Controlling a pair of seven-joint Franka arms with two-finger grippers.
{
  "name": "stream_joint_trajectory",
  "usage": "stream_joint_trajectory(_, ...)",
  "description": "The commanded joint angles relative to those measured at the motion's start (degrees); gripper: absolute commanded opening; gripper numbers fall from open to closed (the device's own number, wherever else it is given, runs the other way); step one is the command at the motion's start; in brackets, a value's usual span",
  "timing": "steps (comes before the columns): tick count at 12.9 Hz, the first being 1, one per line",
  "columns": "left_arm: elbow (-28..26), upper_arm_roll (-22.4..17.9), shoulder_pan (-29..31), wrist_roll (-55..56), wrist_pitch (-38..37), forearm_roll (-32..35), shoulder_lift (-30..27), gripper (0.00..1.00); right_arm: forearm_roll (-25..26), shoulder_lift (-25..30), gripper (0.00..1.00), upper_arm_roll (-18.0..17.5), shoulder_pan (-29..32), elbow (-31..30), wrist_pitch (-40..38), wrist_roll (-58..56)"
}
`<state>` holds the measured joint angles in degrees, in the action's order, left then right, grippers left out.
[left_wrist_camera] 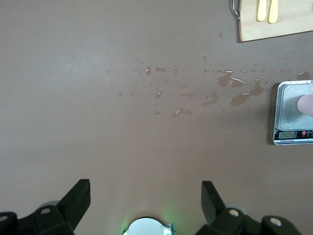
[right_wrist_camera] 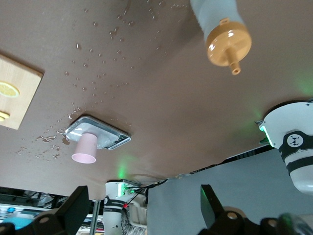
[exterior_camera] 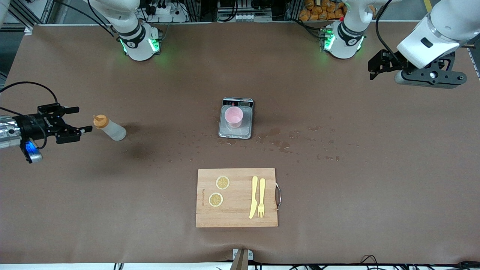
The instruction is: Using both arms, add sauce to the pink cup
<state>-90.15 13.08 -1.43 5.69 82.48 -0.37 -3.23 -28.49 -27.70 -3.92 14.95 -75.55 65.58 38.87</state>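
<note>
The sauce (exterior_camera: pixel 110 128) is a translucent squeeze bottle with an orange cap, standing upright toward the right arm's end of the table. My right gripper (exterior_camera: pixel 85 119) is raised near it, open, with a gap to the cap. The right wrist view shows the sauce (right_wrist_camera: pixel 220 24) ahead of that open gripper (right_wrist_camera: pixel 144 191), nothing between the fingers. The pink cup (exterior_camera: pixel 234 116) stands upright on a grey scale (exterior_camera: pixel 235 132) mid-table, and also shows in the right wrist view (right_wrist_camera: pixel 85 149). My left gripper (exterior_camera: pixel 373 69) hangs open over the bare table near its base, empty in its wrist view (left_wrist_camera: pixel 145 186).
A wooden cutting board (exterior_camera: pixel 236 215) lies nearer the front camera than the scale. On it are two lemon slices (exterior_camera: pixel 222 182), a yellow knife (exterior_camera: pixel 254 197) and a fork (exterior_camera: pixel 261 198). Water drops (exterior_camera: pixel 285 144) dot the brown cloth around the scale.
</note>
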Motion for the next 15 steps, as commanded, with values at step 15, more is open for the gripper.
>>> stream_joint_trajectory(15,0.5,0.46,-0.06,1.69,-0.57,0.1,-0.37,1.0,20.84,22.77,1.0,2.96,-12.41,-1.53,3.94,-24.17)
